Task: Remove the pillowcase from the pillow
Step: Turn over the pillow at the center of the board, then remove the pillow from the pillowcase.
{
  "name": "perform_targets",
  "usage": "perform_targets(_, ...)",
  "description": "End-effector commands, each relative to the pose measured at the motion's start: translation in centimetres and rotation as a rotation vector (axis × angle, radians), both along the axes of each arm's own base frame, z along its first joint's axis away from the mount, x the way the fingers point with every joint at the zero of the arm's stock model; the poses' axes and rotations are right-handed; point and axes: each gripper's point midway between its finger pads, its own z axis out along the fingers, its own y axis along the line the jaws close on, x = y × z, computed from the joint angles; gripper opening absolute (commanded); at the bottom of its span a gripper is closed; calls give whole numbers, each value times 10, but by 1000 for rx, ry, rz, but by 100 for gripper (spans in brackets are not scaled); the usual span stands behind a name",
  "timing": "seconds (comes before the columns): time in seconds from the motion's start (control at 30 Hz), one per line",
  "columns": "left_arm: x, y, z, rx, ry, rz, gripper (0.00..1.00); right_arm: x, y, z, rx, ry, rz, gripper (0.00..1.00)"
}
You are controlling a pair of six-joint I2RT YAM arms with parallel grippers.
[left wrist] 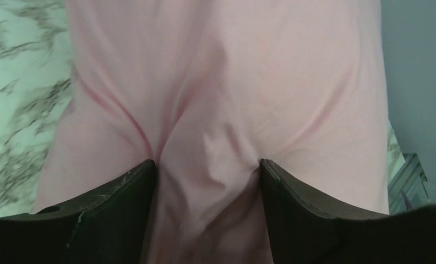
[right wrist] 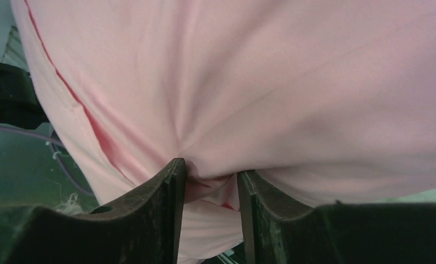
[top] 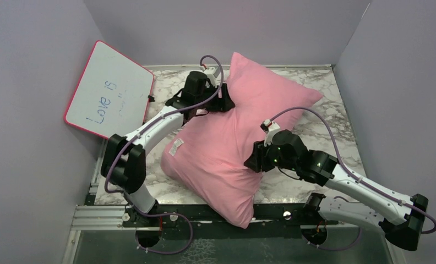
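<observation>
Both hands on the pillowcase [top: 227,148]
Left hand [left wrist: 206,176] pinches a wide fold; right hand [right wrist: 211,181] clamps a narrow bunch.

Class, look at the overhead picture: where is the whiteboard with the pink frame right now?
In the top view the whiteboard leans against the left wall at the far left of the table, just beyond the left arm's gripper and left of the pillowcase.

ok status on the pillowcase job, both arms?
Left gripper and right gripper: pink fabric bunched between the fingers, grip unconfirmed. Pillowcase still on, pillow fully covered. Whiteboard leaning far left, clear of the work.
</observation>
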Motion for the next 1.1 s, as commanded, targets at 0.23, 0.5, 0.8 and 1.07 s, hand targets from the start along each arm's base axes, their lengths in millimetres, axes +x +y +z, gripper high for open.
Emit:
perform_targets(0.23,-89,117,51,64,-83,277,94,-14,23,61,78,-105,219,55)
perform_targets(0.5,-189,162,1,-126,101,418,95,8,49,79,31,-166,277,70)
perform_targets(0.8,-224,136,-29,-167,246,230,87,72,57,10,-320,-80,93,72)
perform_targets(1.07,-200,122,-49,-154,218,199,39,59,47,-11,-206,-60,16,18)
